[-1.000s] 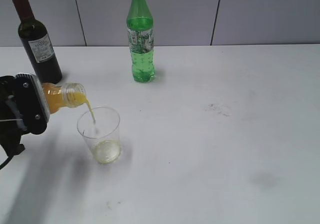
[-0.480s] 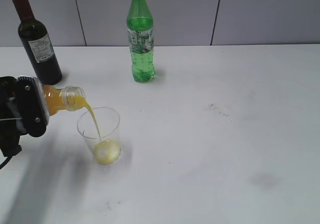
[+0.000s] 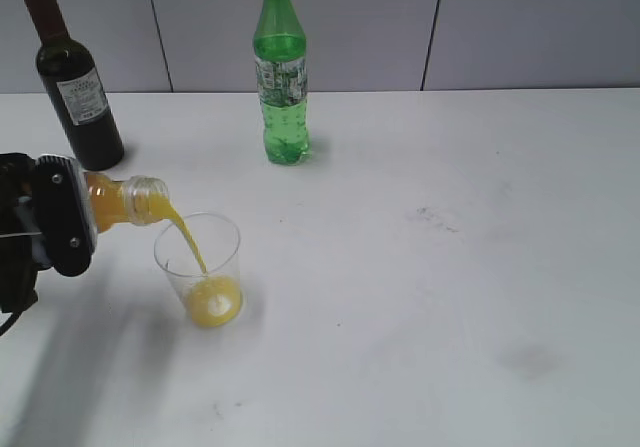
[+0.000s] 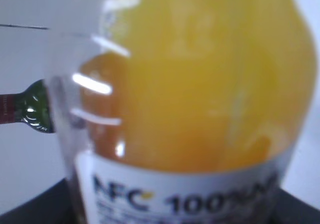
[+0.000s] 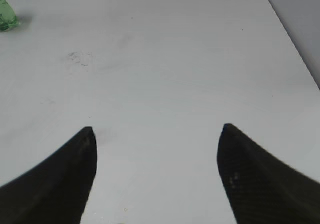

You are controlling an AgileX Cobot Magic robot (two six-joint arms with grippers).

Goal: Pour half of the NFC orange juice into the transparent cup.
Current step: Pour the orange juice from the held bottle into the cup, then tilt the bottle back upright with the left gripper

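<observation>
Exterior view has my left gripper at the left edge of the table, clamped around the body of the NFC orange juice, which lies tipped close to horizontal. Its long axis runs from my fingers out to the right, with the open neck angled slightly downward and sitting just above the left side of the rim of the transparent cup. A thin orange stream arcs from the mouth into the cup, where a shallow layer of juice covers the bottom. From my left wrist, the bottle fills nearly everything, label toward the camera and plenty of juice inside, so I judge the pour is short of half. What matters next is keeping the neck over the cup's opening while I watch the level, then tilting the bottle back upright by raising its neck. My right gripper hangs well off to the right over bare table, jaws spread and holding nothing, far from both.
</observation>
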